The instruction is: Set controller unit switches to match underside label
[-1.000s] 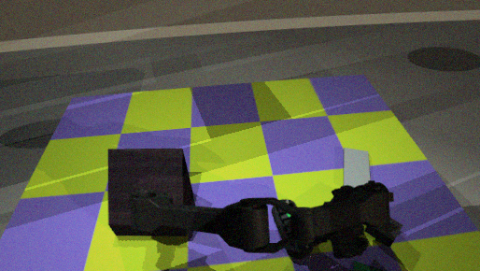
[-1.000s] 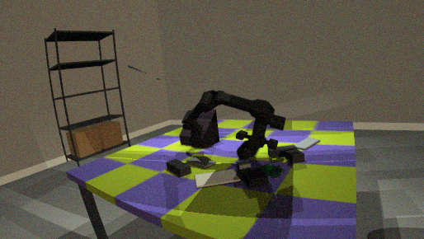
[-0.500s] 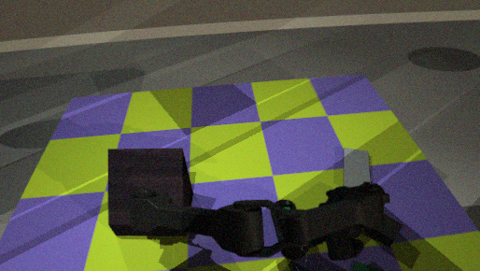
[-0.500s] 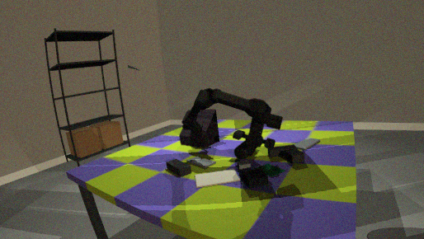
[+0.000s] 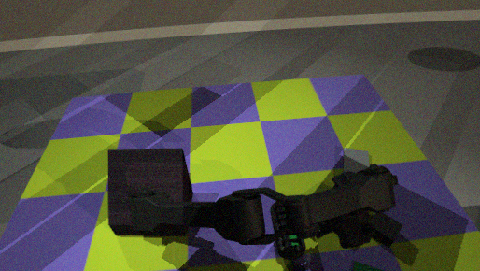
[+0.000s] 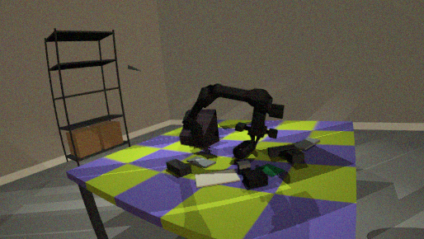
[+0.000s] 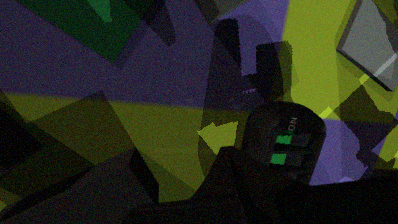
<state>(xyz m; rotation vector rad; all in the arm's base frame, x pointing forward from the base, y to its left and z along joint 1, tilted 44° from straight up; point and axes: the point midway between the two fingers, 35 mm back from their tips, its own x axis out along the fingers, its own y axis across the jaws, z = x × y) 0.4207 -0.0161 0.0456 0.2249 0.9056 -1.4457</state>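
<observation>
The dark grey controller unit [image 5: 290, 234] [image 6: 241, 152] [image 7: 287, 142] is tipped up off its base, close against my wrist. In the wrist view it shows the word ON and two green rocker ends; its other switches and its underside label are hidden. My gripper [image 6: 250, 142] is shut, low over the chequered bench [image 5: 289, 100], and its fingers rest against the unit. The wrist view shows nothing between the fingertips. In the top view the arm hides the fingertips.
The arm's black base box [image 5: 147, 182] [image 6: 200, 128] stands at the left. A grey plate [image 5: 356, 159] [image 6: 307, 143] [image 7: 367, 42], a green part [image 6: 272, 170] [image 7: 100, 25], a white slab [image 6: 216, 179] and dark blocks [image 6: 178, 166] [image 6: 255, 178] lie around. A shelf rack [image 6: 82, 91] stands off the bench.
</observation>
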